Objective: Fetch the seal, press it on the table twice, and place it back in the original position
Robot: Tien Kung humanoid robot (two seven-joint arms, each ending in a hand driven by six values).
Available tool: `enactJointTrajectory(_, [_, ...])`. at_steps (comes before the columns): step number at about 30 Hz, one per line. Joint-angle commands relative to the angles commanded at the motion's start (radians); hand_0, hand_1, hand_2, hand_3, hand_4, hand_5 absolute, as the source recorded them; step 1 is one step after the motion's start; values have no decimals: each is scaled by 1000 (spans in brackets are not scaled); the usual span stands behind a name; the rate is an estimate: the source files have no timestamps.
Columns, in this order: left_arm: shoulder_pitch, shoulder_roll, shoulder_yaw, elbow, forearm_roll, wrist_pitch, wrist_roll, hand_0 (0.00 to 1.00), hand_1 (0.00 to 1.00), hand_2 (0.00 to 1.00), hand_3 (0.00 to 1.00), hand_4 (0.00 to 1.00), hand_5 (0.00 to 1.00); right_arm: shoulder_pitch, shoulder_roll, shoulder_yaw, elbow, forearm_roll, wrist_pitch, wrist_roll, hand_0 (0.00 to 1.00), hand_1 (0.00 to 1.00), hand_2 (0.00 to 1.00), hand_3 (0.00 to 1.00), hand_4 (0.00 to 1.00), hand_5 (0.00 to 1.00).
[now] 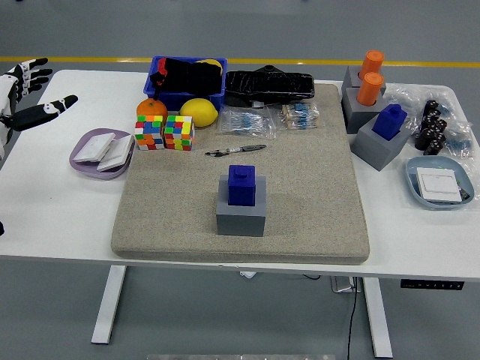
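Bare mat [315,195] open on all sides of the blue seal [241,184] on its grey base [241,215], pen [235,151] and two puzzle cubes [164,132] crowding behind, right desk [60,210] edge cluttered, left desk strip free
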Motion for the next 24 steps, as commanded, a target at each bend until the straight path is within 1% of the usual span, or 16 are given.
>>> enactJointTrajectory(9, [5,7,-19,-5,11,1,3,803,811,809,868,941,292,3,4,1,-1,-19,-4,2,786,683,660,619,794,456])
enactJointTrajectory(12, [11,10,-22,-9,12,1,4,803,811,809,868,941,292,3,5,-12,-1,-17,-3,1,786,683,660,619,794,456])
enactJointTrajectory(24, [31,9,-36,-14,25,3,5,801,810,810,867,924,273,-6,-5,-43,-1,-22,-7,4,787,683,661,618,793,456])
